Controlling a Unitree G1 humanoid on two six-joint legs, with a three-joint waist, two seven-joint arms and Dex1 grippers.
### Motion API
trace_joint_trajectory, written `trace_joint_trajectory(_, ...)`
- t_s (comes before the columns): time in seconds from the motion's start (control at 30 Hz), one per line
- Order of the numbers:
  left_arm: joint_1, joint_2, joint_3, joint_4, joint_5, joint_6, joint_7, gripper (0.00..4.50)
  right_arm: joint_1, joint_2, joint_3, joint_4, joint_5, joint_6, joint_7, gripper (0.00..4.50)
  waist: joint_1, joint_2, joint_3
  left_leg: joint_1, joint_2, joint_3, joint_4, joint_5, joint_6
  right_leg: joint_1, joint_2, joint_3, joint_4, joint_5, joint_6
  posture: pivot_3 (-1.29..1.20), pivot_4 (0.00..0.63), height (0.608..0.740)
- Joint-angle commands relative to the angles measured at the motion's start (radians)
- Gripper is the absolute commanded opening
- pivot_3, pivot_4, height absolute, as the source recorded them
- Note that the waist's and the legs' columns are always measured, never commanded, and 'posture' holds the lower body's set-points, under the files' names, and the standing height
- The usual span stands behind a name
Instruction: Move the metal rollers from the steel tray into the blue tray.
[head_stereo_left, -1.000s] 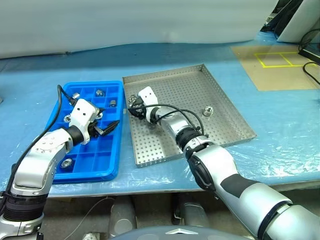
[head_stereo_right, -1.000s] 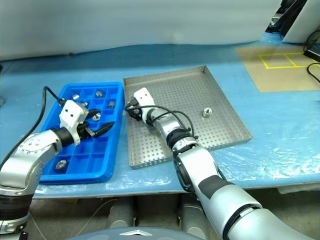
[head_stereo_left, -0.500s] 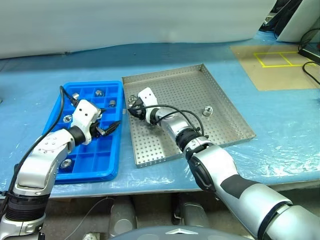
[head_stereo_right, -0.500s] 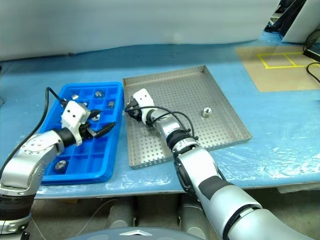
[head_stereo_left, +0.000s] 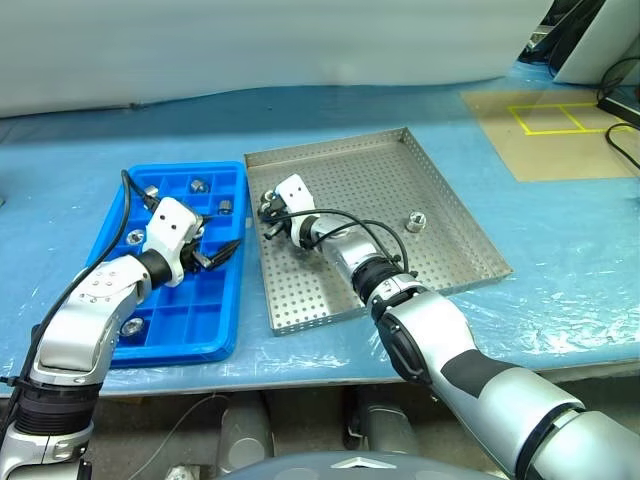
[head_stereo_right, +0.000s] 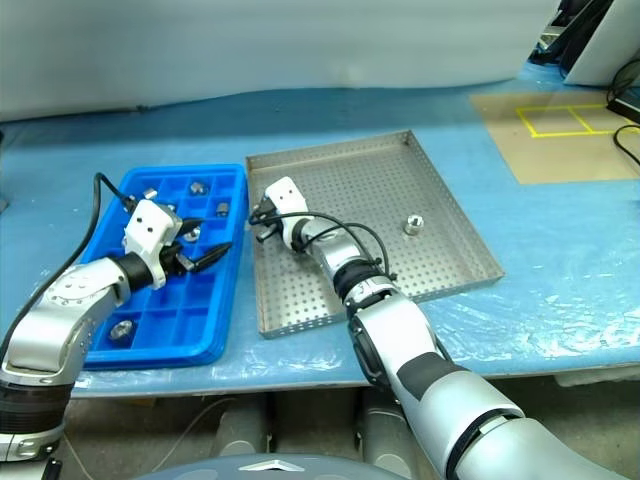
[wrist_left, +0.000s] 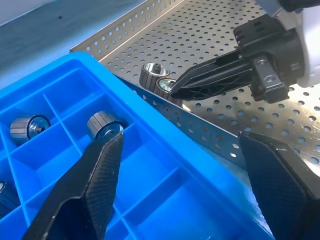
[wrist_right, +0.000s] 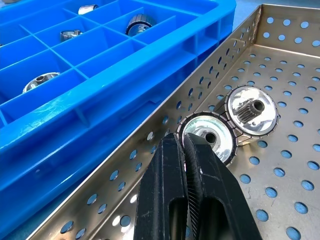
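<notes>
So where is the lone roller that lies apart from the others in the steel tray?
In the head views, the lone roller lies right of the steel tray's middle, well right of the right gripper.

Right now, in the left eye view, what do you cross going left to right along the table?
left gripper over the blue tray → right gripper, shut, at the back-left part of the steel tray → lone metal roller → brown mat with yellow taped squares
</notes>
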Motion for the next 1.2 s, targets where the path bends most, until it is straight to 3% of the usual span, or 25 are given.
trace_joint_trajectory(0.03,-0.015,0.002,0.005,-0.011,0.008,-0.026,0.001,3.88,0.048,0.119,-0.004,-0.035,0.012,-0.022,0.003,0.02,0.000,0.000,0.000,0.000,0.000,0.000,0.000,0.000,0.000,0.000,0.000,0.000,0.000,0.000,0.000,0.15,0.150,0.740)
trace_joint_trajectory(0.3,-0.031,-0.005,0.000,-0.008,0.012,-0.026,0.004,3.88,0.064,0.034,0.024,-0.117,-0.002,-0.023,0.095,0.02,0.000,0.000,0.000,0.000,0.000,0.000,0.000,0.000,0.000,0.000,0.000,0.000,0.000,0.000,0.000,0.14,0.150,0.740)
trace_joint_trajectory(0.47,-0.033,-0.005,0.001,0.001,0.013,-0.031,0.003,3.88,0.178,-0.131,0.063,-0.363,-0.002,0.075,0.277,0.02,0.001,0.000,0.000,-0.001,0.000,0.000,0.000,0.000,0.000,0.000,0.000,0.000,-0.001,0.000,0.000,0.13,0.150,0.740)
trace_joint_trajectory(0.7,-0.060,-0.026,-0.029,0.033,0.017,-0.049,-0.002,3.88,0.381,-0.319,0.111,-0.812,0.025,0.293,0.411,0.02,0.010,0.000,0.000,0.000,0.000,0.000,0.000,0.000,0.000,0.001,0.000,0.000,-0.002,0.000,0.000,0.08,0.150,0.740)
trace_joint_trajectory(0.93,-0.106,-0.046,-0.059,0.083,0.031,-0.074,-0.012,3.88,0.434,-0.332,0.061,-0.987,0.116,0.421,0.404,0.02,-0.005,0.000,0.000,0.002,0.001,0.000,0.000,0.000,0.000,0.001,0.003,0.002,-0.001,0.000,0.000,0.04,0.150,0.740)
trace_joint_trajectory(1.2,-0.126,-0.047,-0.064,0.106,0.038,-0.087,-0.025,3.88,0.351,-0.241,0.078,-0.846,0.082,0.356,0.275,2.65,-0.005,0.000,0.000,0.002,0.001,0.000,-0.001,0.001,-0.001,0.001,0.003,0.002,-0.001,0.000,0.000,0.04,0.150,0.740)
